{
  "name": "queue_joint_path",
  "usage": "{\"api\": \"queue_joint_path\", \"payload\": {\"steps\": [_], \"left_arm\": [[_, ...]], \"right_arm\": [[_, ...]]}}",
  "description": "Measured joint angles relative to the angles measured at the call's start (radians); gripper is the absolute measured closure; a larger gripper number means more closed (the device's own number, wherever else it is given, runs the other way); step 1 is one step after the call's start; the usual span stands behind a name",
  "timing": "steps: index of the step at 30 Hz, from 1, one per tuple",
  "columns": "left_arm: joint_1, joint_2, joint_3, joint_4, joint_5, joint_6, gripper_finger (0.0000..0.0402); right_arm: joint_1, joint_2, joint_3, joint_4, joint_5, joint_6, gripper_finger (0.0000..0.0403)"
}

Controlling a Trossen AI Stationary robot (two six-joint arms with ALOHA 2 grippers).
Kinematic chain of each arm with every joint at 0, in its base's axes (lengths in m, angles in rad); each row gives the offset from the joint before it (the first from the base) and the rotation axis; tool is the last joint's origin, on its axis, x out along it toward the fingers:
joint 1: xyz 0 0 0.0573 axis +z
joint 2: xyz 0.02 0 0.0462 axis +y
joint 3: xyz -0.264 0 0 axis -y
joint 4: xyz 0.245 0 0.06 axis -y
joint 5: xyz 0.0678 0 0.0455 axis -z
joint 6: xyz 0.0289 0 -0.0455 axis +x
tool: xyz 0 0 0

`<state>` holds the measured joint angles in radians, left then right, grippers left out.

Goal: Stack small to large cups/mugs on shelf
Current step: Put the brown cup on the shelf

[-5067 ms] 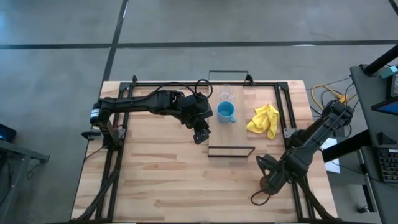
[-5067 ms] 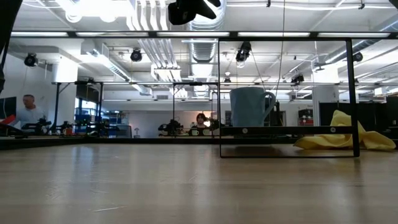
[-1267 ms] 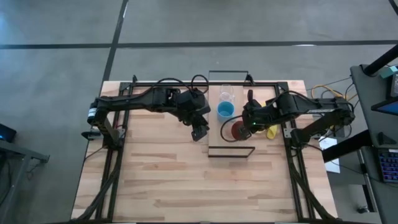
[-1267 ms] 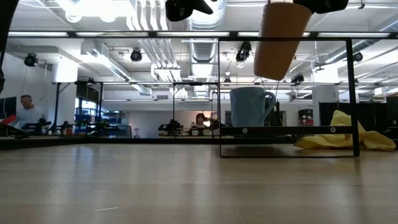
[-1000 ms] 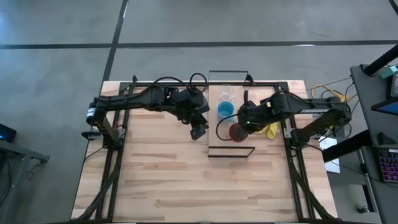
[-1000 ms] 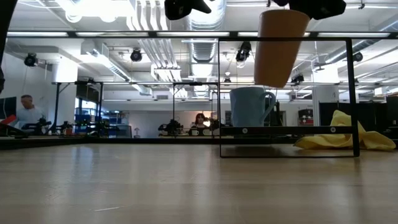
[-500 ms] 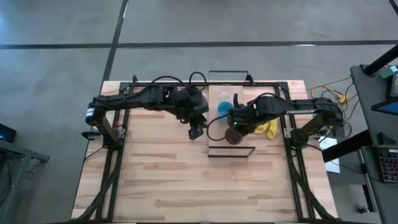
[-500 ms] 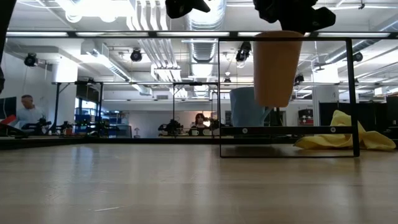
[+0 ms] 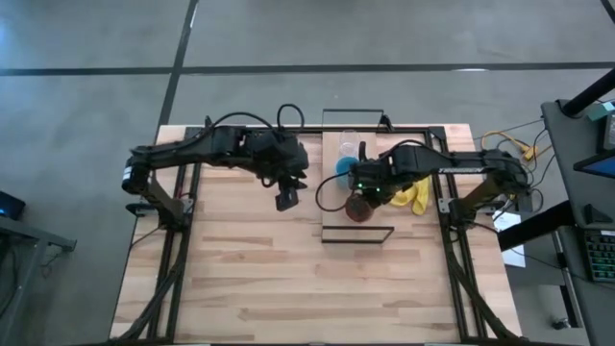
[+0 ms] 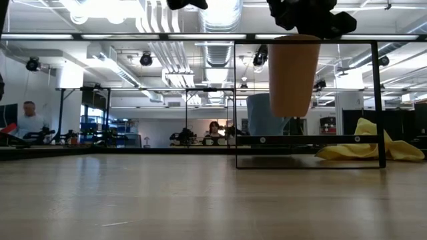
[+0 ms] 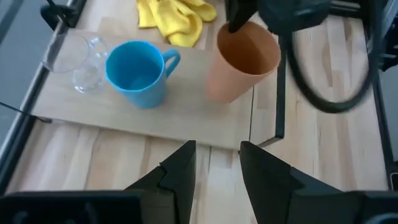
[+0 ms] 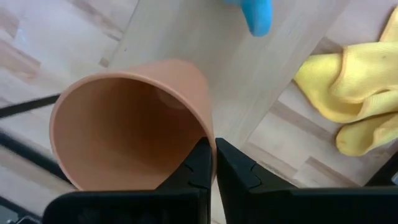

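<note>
The brown-orange cup (image 9: 360, 209) hangs upright under my right gripper (image 9: 365, 195), which is shut on it, above the shelf (image 9: 381, 231), a light-wood board in a black wire frame. In the low view the cup (image 10: 293, 73) floats well above the board. The light-blue mug (image 11: 140, 71) and the tiny clear glass cup (image 11: 78, 59) stand on their bases on the shelf's far part. My left gripper (image 9: 286, 199) is open and hovers left of the shelf, touching nothing. My right gripper holds the brown-orange cup by its rim (image 12: 208, 134), on the rim's far side. One finger is inside the cup and one outside, pinching the wall. The fingers (image 12: 200, 167) come from above, pointing down. The cup is lifted clear and hangs nearly upright.
A crumpled yellow cloth (image 9: 415, 195) lies on the table just right of the shelf. Black rails (image 9: 192, 192) run along the table's left, right and far sides. The near half of the wooden table (image 9: 307, 288) is bare wood.
My right gripper carried the brown-orange cup toward the table's left and upward, bringing it over the shelf board beside the blue mug. My left gripper drew back toward the table's left, away from the shelf.
</note>
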<state>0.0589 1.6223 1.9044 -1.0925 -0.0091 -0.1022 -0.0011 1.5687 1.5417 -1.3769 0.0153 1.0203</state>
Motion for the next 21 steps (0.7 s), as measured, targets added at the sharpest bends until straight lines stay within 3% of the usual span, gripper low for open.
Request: {"api": "queue_joint_path", "payload": {"steps": [9, 21], "left_arm": [[0.000, -0.047, 0.000, -0.009, -0.001, 0.083, 0.0291], [0.000, -0.120, 0.000, -0.017, 0.000, 0.084, 0.0291]], "right_arm": [[-0.013, 0.007, 0.000, 0.008, -0.004, -0.002, 0.0394], [-0.019, 0.007, -0.007, 0.020, -0.025, 0.027, 0.0394]]}}
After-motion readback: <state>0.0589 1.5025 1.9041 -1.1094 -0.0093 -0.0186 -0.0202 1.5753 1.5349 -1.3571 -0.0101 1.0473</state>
